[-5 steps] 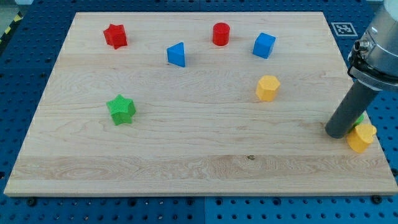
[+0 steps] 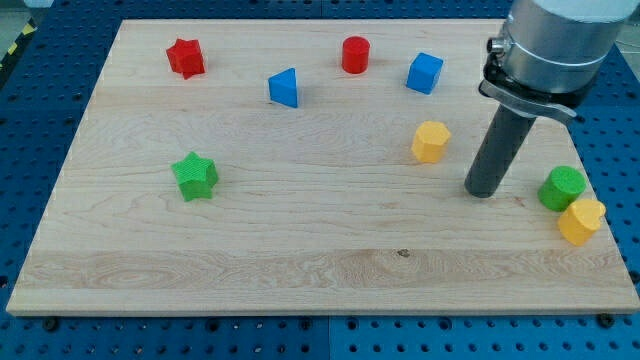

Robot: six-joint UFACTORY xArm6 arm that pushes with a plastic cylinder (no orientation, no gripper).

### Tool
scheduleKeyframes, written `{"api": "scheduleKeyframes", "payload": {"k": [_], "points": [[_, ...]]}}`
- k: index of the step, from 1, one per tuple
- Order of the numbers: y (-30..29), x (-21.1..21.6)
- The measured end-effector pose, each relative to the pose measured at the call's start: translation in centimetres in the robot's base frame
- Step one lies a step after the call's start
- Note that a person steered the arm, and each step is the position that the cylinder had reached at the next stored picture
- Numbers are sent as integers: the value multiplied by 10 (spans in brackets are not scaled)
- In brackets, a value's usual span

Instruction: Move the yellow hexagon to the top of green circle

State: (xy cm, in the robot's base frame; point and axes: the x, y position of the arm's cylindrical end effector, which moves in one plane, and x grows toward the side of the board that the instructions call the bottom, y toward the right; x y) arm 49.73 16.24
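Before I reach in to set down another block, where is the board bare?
Bare along the view's bottom, below the green star, and mid-board between it and the yellow hexagon. Crowded at right: my tip, green circle, second yellow block.

Our arm comes down from the view's top right. Its fat grey part sits up high, with a dark ring under it. Below that, our straight dark rod leans a little, and my tip [image 2: 481, 192] touches the board.

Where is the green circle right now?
The green circle sits near the board's edge at the view's right, touching the yellow block just below it, with my tip to its left.
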Motion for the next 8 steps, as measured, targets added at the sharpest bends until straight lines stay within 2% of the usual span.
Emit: {"api": "scheduleKeyframes", "payload": {"k": [1,2,3,8], "points": [[-40,0],[-84,-18],[-102,-51],[-60,-60]]}}
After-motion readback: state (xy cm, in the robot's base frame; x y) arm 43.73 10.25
